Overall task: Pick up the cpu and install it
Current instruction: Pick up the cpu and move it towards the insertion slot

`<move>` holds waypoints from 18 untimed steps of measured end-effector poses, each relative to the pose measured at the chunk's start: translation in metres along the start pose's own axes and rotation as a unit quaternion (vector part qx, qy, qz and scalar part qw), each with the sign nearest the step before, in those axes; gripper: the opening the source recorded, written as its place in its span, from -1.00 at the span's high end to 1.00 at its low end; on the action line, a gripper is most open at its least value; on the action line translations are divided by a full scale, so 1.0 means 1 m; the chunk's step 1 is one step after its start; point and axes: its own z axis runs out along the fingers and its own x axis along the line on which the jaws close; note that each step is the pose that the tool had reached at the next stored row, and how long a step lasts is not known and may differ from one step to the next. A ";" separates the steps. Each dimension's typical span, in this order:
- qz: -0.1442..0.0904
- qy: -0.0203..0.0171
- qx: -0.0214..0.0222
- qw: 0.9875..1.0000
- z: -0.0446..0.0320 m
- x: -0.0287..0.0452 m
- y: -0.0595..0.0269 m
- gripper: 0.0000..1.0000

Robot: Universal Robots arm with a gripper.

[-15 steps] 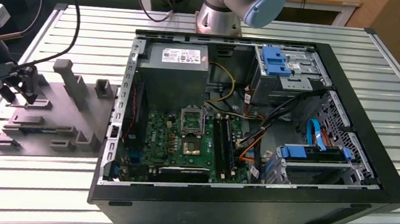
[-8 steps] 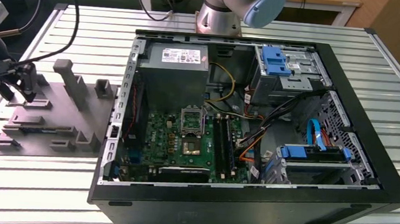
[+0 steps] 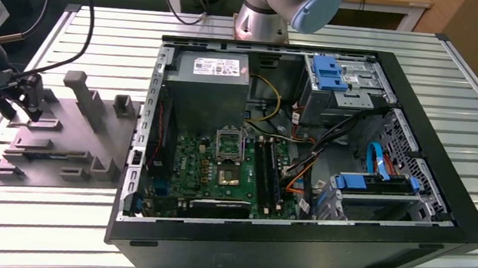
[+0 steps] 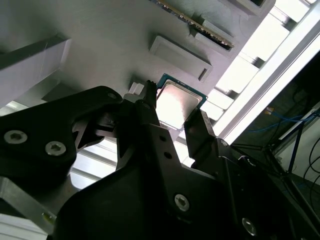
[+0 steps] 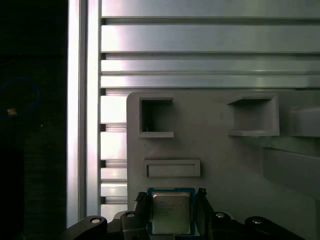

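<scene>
The cpu [image 5: 170,212] is held flat above the grey holder [image 5: 215,160], shiny side up. It is almost square, so no side looks longer, and its edges run straight with the holder's edges. The gripper [image 5: 171,197] is closed on the cpu, with one finger against each side of it.

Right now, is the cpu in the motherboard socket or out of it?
Out. The cpu is at the gripper over the grey fixture, outside the computer case.
</scene>
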 end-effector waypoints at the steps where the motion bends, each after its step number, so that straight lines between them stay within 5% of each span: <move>1: 0.000 0.000 0.000 1.000 -0.0003 0.0000 0.0000 0.06; 18: 0.000 0.000 0.000 1.000 -0.0055 0.0000 0.0002 0.06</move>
